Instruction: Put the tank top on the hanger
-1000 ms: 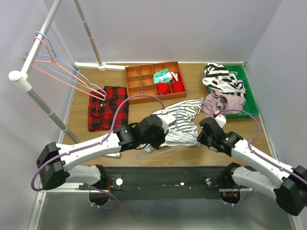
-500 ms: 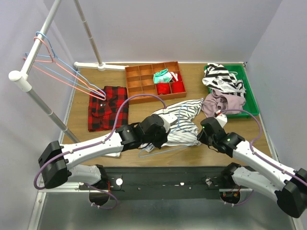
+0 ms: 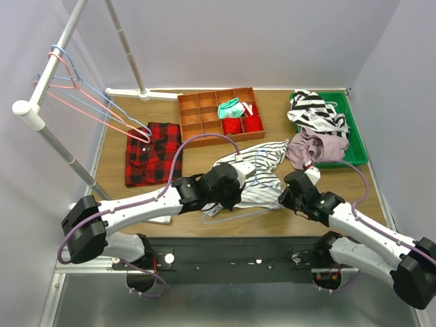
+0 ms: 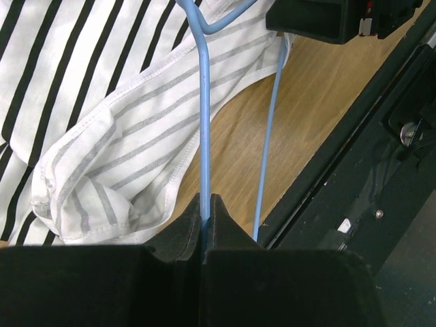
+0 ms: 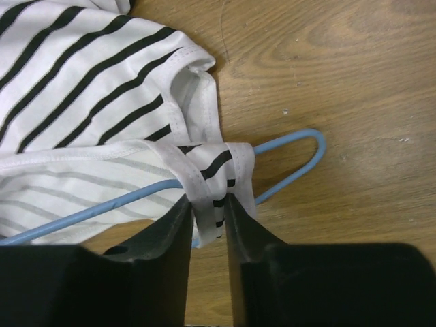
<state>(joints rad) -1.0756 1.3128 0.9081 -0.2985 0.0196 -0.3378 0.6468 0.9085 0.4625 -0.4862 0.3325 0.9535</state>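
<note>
Top external view: the tank top (image 3: 255, 174) lies crumpled on the wooden table (image 3: 116, 177), about midway between the left and right edges and closer to the near edge than the far one. The hanger (image 3: 231, 216) lies partly under it, one light-blue wire running along the garment's near side, just inside the table's near edge. Both arms reach in low over this spot, the left gripper (image 3: 221, 197) at the garment's left side and the right gripper (image 3: 289, 194) at its right.

From the left wrist, the left gripper (image 4: 205, 204) has its fingers pressed together on a straight run of the hanger (image 4: 204, 122), with only the thin wire between them. A second wire runs beside it over bare wood, and the tank top (image 4: 122, 136) is bunched to the left, with the wire crossing its hem.

From the right wrist, the right gripper (image 5: 208, 211) is nearly closed, pinching a strap of the tank top (image 5: 82, 88). That strap is looped around the hanger (image 5: 300, 160) beside a rounded bend of wire that juts out over the wood. Whether the wire itself is also caught between the fingers cannot be told.

A red-black plaid shirt (image 3: 153, 153) lies by the left edge. An orange divided tray (image 3: 204, 112) sits along the far edge, and a green bin (image 3: 354, 136) with a broad-striped garment (image 3: 317, 112) stands at the far right corner. More wire hangers (image 3: 88, 102) hang on a rack (image 3: 41, 88) over the far left corner.
</note>
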